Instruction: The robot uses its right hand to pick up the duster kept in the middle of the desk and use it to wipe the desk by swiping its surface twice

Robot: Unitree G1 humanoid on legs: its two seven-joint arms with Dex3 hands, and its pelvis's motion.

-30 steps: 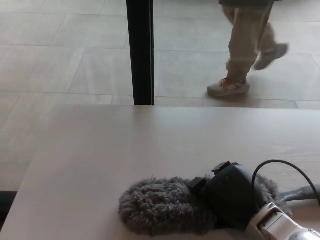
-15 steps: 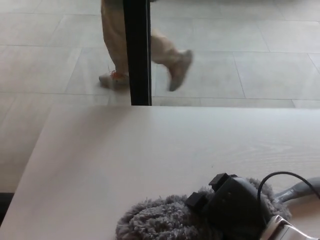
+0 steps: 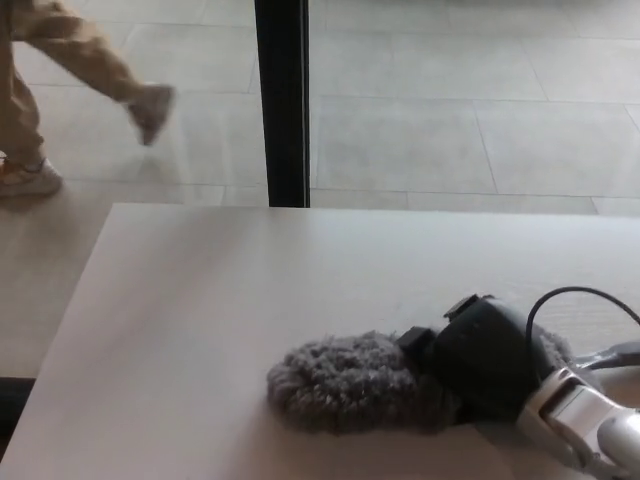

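The pale desk was seen bare toward its left edge. The grey duster lay flat at the near right, its long axis running left to right. It was clamped under the right hand, its fluffy end projecting leftward. No left hand was visible.
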